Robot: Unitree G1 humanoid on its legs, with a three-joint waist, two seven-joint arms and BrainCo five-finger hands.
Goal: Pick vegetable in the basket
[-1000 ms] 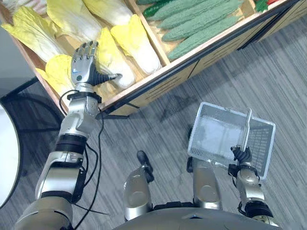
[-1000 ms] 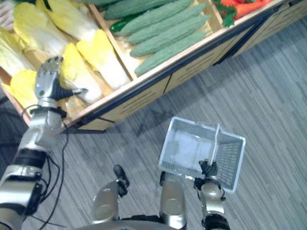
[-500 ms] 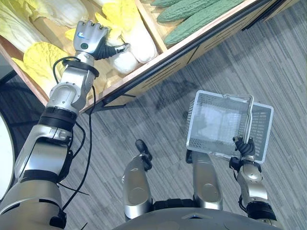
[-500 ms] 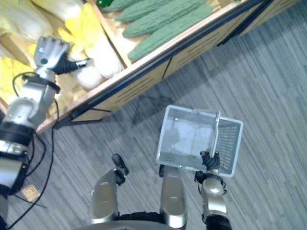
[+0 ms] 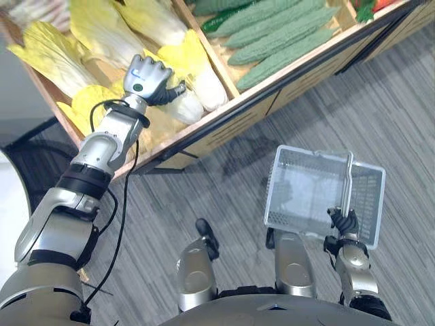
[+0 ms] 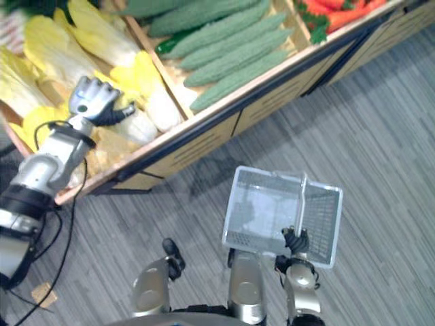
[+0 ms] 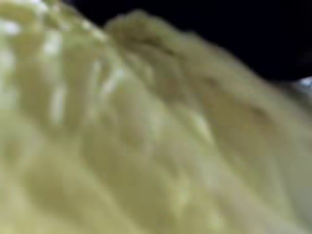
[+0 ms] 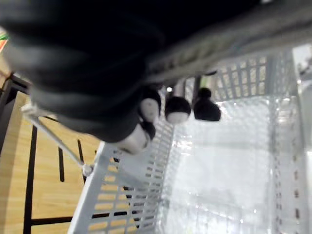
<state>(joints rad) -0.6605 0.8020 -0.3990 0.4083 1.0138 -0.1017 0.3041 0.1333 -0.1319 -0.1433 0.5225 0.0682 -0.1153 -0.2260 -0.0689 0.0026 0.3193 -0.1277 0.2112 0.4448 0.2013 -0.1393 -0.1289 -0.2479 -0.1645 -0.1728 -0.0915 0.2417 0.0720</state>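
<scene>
Left eye view, from the left: pale yellow cabbages [image 5: 47,54] lie in the left bin of the wooden shelf [image 5: 224,129]. The left hand [image 5: 151,75] is over that bin, near the shelf's front rim, its back toward the camera. Its fingers are curled down over one cabbage [image 5: 190,107] and the thumb lies across it. That cabbage rests in the bin, its white base toward the front rim, and the left wrist view shows its leaves [image 7: 122,136] from very close. Past the wooden divider [image 5: 207,47], bumpy green gourds [image 5: 272,37] fill the shelf's next bin, and carrots [image 6: 333,13] show at its right end. In front of the shelf, over the grey floor [image 5: 204,197], hangs the white mesh basket [image 5: 272,197]. The right hand [image 5: 343,223] holds it with fingers [image 8: 178,109] wrapped round the handle [image 5: 348,180], well apart from the shelf.
</scene>
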